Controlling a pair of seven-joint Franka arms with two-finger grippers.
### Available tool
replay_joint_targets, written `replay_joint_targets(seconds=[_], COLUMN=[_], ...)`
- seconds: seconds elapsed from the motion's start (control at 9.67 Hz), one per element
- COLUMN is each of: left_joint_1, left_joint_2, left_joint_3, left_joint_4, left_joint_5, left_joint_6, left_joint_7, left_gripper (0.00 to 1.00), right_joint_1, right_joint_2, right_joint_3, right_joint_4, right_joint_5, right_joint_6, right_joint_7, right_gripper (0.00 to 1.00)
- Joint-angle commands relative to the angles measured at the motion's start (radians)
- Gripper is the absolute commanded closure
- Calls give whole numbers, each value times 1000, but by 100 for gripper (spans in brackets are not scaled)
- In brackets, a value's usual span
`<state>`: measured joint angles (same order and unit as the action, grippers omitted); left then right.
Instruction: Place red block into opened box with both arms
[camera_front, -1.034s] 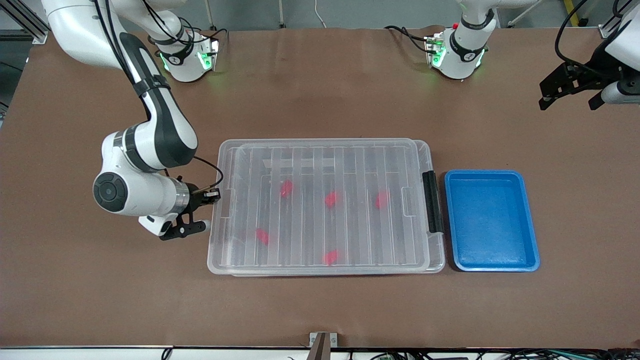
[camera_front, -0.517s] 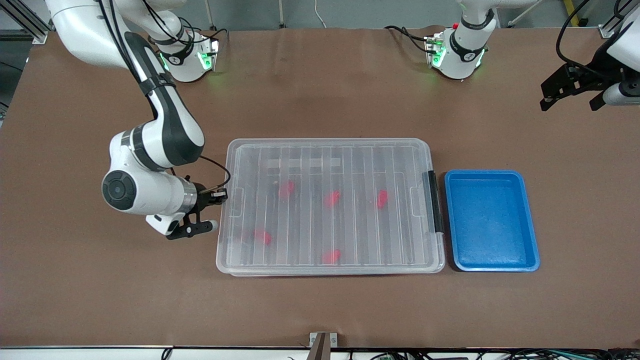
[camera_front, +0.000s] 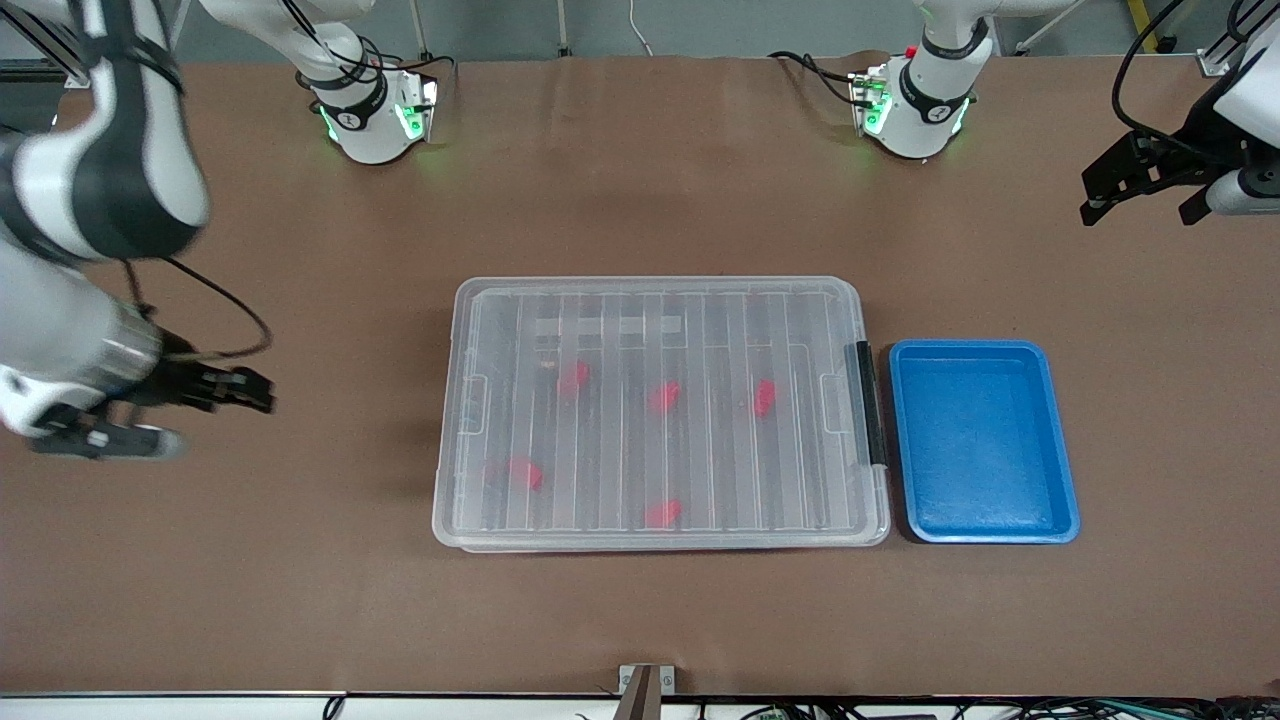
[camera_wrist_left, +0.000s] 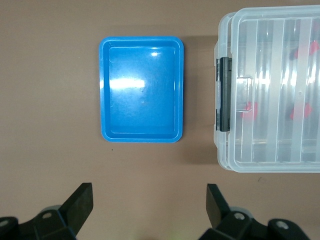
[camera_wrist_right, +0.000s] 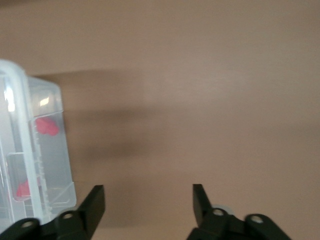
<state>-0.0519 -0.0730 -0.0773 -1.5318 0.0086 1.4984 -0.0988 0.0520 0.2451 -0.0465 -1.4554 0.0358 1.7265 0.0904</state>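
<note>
Since a sec ago your right gripper (camera_front: 240, 392) has let go of the box (camera_front: 660, 300) and pulled well away; it now hangs over bare table (camera_front: 620, 200) toward the right arm's end, fingers spread wide w/ nothing between them, as the right wrist view confirms (camera_wrist_right: 147, 200). Before, it was pinched at the box's short edge, sliding the lid.

The lid (camera_front: 640, 330) was sitting skewed and offset from the bin; now it lies square on top, edges lined up. So the box is closed, not opened. The black clip (camera_front: 865, 405) sits on the short side next to the blue tray (camera_front: 1060, 440), same as before.

Five red blocks show thru the clear lid, all inside the box: three in a row across the middle (camera_front: 573, 377), (camera_front: 664, 396), (camera_front: 765, 397), two nearer the front camera (camera_front: 524, 472), (camera_front: 663, 513). They've barely shifted.

Your left gripper (camera_front: 1140, 185) hasn't moved: it waits in the air over the table's left-arm end, fingers wide apart and empty (camera_wrist_left: 150, 200). The left wrist view looks down on the tray (camera_wrist_left: 141, 90) and the clip end of the box (camera_wrist_left: 225, 95).
</note>
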Motion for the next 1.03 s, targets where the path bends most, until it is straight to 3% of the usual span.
replay_joint_targets(seconds=[0.0,0.41,0.62,0.93], left_joint_1=[-8,-16,-14,-6], left_joint_2=[30,45,44,39], left_joint_3=[1,-1,-1,-1], left_joint_4=[2,1,2,21], left_joint_5=[7,7,7,7], left_joint_6=[-1,-3,-4,-9], left_joint_7=[8,10,11,8], left_gripper=[0,0,0,0], right_joint_1=[-75,-84,-38,-38], right_joint_2=[-130,-273,-271,-271], right_joint_3=[-4,-68,-121,-121], right_joint_4=[-43,-46,-46,-46], right_joint_5=[-5,-34,-47,-45], right_joint_6=[-66,-237,-232,-240], right_joint_7=[-107,-109,-106,-106], right_gripper=[0,0,0,0])
